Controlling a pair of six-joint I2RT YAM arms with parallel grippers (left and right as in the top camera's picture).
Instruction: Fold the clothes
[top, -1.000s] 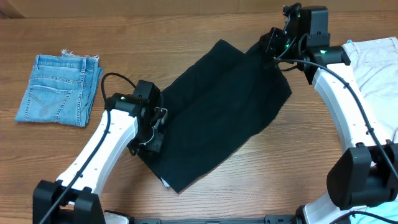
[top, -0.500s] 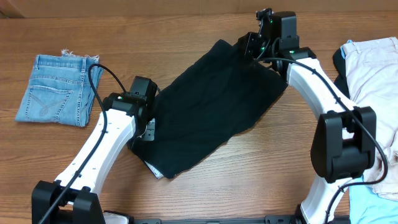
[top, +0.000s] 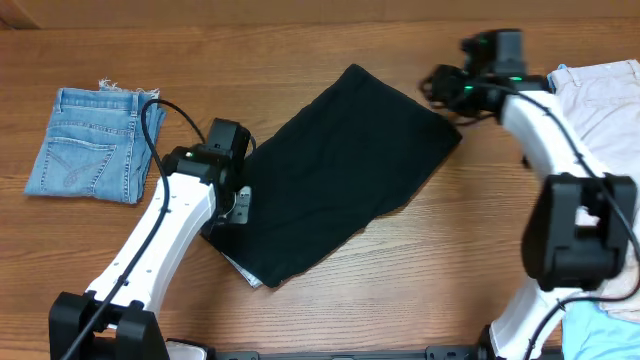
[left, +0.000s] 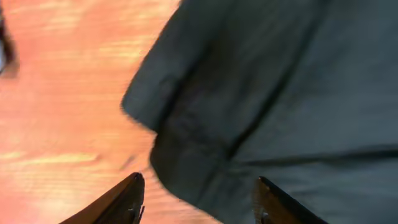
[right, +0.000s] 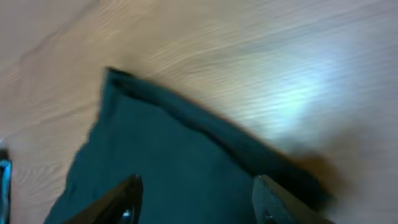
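Note:
The black shorts (top: 340, 180) lie folded in a slanted band across the middle of the table. A pale bit of them (top: 254, 281) peeks out at the near-left corner. My left gripper (top: 238, 207) hovers at the shorts' left edge. In the left wrist view it (left: 199, 182) is open, with a folded corner of the shorts (left: 267, 93) lying below and nothing between the fingers. My right gripper (top: 443, 87) is just off the shorts' far-right corner. In the right wrist view it (right: 196, 181) is open above the black cloth (right: 168, 162), which lies flat.
Folded light-blue denim shorts (top: 95, 145) lie at the far left. A beige garment (top: 605, 100) is spread at the right edge, with something light blue (top: 600, 338) near the right arm's base. Bare wood (top: 460, 260) shows in front of the shorts.
Both grippers have opened and let go of the black shorts, which now lie flat and folded. The right arm has drawn back to the right, off the far corner.

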